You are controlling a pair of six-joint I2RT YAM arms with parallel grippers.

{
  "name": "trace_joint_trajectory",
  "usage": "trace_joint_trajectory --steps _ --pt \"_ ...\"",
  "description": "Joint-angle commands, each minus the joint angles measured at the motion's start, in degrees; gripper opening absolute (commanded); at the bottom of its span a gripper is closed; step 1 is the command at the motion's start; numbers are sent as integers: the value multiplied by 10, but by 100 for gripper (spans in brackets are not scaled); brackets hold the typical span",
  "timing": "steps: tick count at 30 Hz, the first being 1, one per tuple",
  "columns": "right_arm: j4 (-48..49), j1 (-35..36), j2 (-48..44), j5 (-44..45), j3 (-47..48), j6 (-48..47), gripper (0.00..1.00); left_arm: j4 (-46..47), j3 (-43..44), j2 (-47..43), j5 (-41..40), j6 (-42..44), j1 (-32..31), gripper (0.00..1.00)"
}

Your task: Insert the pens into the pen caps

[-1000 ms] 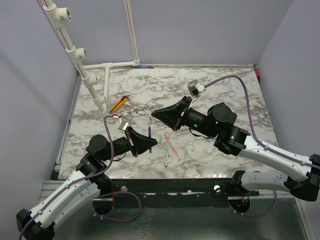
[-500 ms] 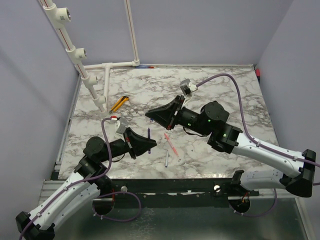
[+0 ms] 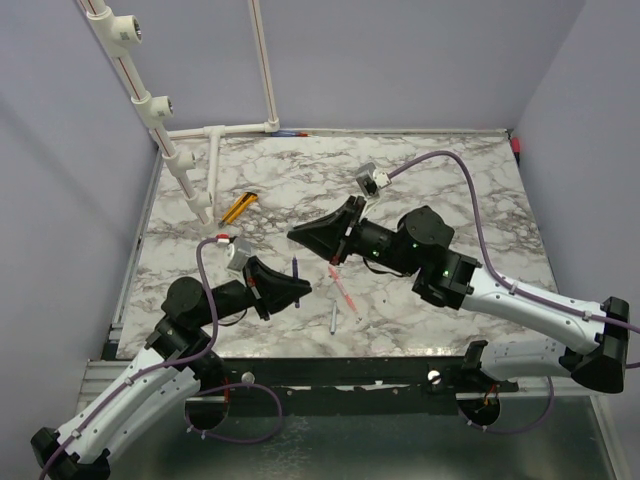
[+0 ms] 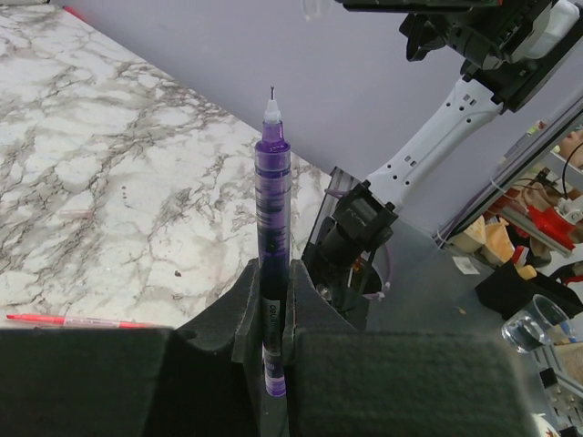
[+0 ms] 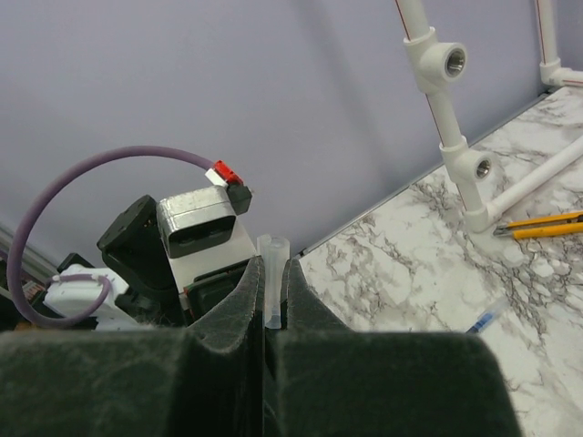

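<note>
Right gripper [image 3: 291, 234] nearer pen [image 4: 271, 228] in left gripper [image 3: 307, 287]; cap [image 5: 271, 271] half hidden

Left pincer [image 3: 302, 287] and right pincer [image 3: 294, 233] clamped, tips near together.

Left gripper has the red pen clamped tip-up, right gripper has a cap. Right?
No. The left gripper clamps the purple pen tip-up, per the left wrist view; the red pen lies on the table. The right gripper does hold a cap.
</note>
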Motion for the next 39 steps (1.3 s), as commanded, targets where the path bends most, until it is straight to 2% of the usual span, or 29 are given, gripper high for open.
trace_joint_trajectory --steps 1,39 --pt "6 8 -2 -4 -16 7 1 19 1 -9 7 4 -2 0" --pt "28 26 -17 76 -28 -9 1 22 -1 -6 16 0 -2 0"
